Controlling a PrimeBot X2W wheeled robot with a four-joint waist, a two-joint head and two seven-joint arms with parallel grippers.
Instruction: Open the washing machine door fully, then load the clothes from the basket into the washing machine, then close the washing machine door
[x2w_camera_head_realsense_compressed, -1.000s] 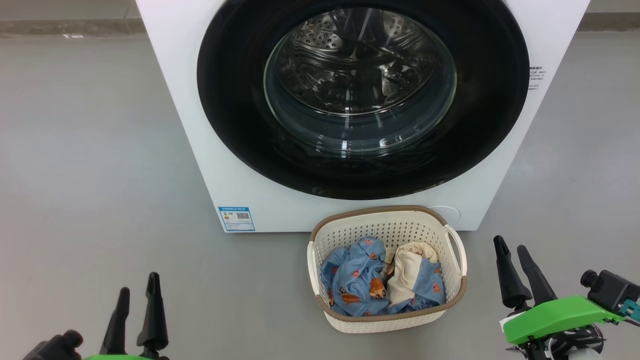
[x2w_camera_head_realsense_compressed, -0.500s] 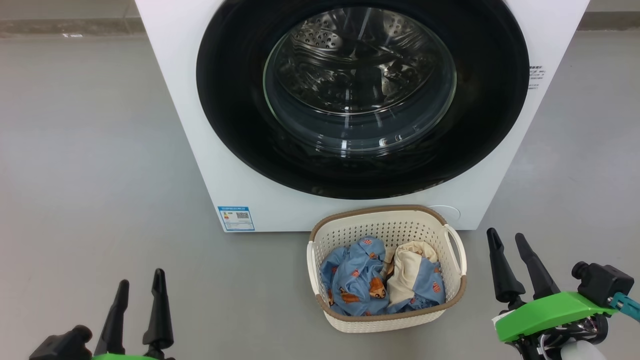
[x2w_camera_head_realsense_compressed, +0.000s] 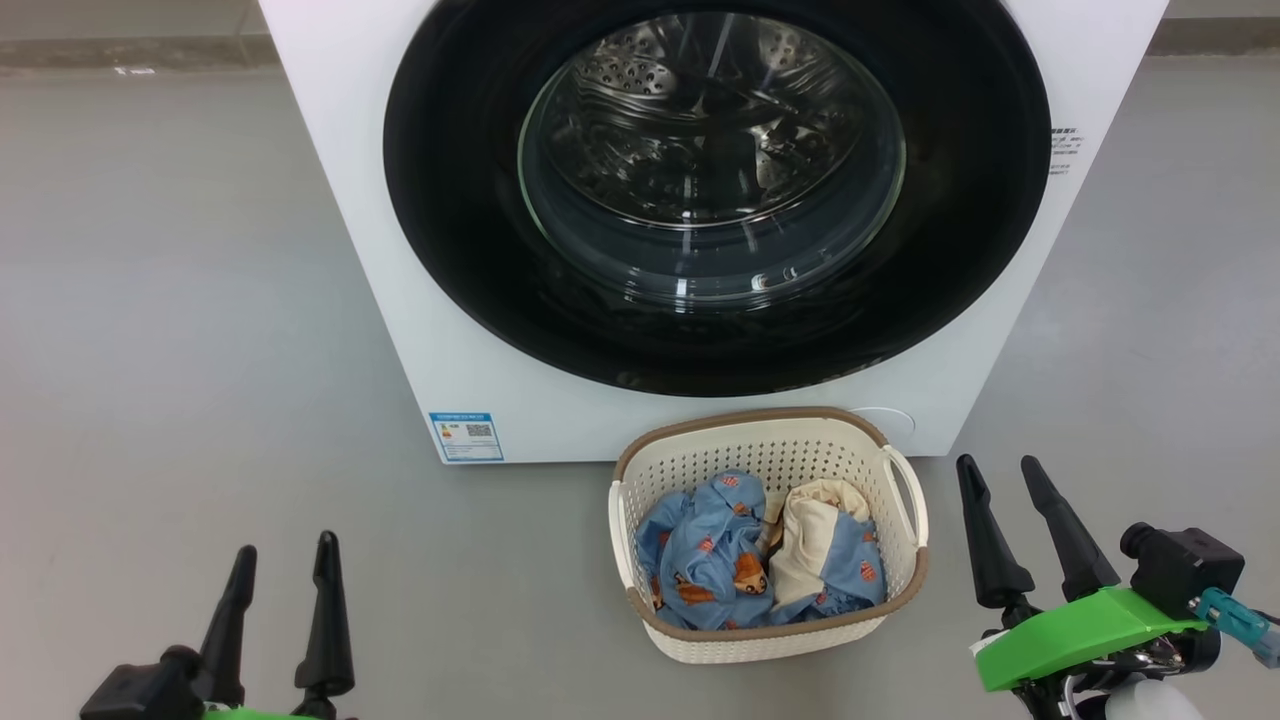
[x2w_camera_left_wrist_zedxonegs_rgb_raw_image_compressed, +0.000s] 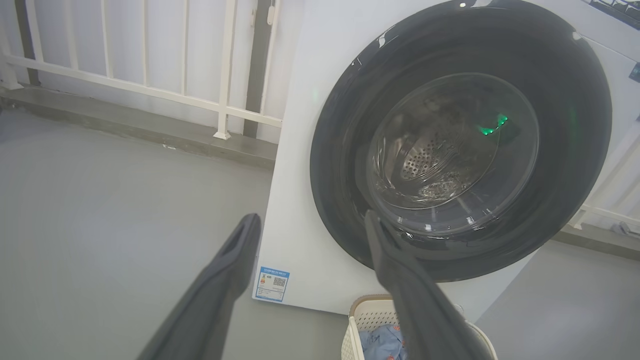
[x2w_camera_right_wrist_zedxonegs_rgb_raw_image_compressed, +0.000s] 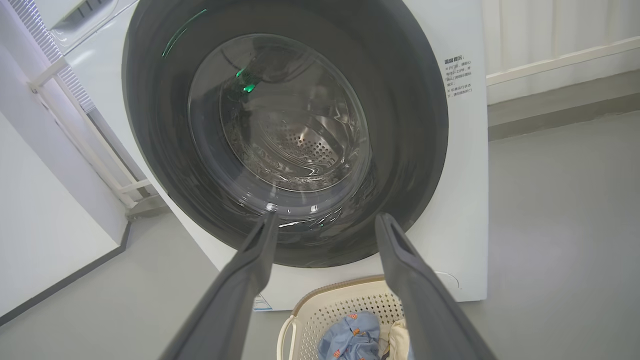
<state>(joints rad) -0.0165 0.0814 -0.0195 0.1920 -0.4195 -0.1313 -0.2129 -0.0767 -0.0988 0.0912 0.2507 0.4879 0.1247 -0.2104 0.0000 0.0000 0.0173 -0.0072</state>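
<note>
The white washing machine (x2w_camera_head_realsense_compressed: 420, 330) stands ahead on the floor, its round black door (x2w_camera_head_realsense_compressed: 470, 240) shut against the front, steel drum visible through the glass bowl. Right in front of it sits the cream basket (x2w_camera_head_realsense_compressed: 770, 640) holding the light-blue and cream clothes (x2w_camera_head_realsense_compressed: 715, 570). My left gripper (x2w_camera_head_realsense_compressed: 285, 550) hangs open at the lower left, well apart from the basket. To the basket's right my right gripper (x2w_camera_head_realsense_compressed: 998, 465) is open too, holding nothing. The left wrist view shows the door (x2w_camera_left_wrist_zedxonegs_rgb_raw_image_compressed: 340, 165), the right wrist view the door (x2w_camera_right_wrist_zedxonegs_rgb_raw_image_compressed: 405, 125) and the basket (x2w_camera_right_wrist_zedxonegs_rgb_raw_image_compressed: 330, 305) below it.
Grey floor spreads left and right of the machine. A white railing (x2w_camera_left_wrist_zedxonegs_rgb_raw_image_compressed: 150, 90) and a low kerb run behind it on the left. A white wall panel (x2w_camera_right_wrist_zedxonegs_rgb_raw_image_compressed: 45, 215) stands to the machine's left in the right wrist view. A blue label sticker (x2w_camera_head_realsense_compressed: 466, 436) marks the lower front.
The head camera has shifted slightly, moving the whole scene a little left. My right gripper has crept up and leftward, and the left gripper has edged up. Both stay open.
</note>
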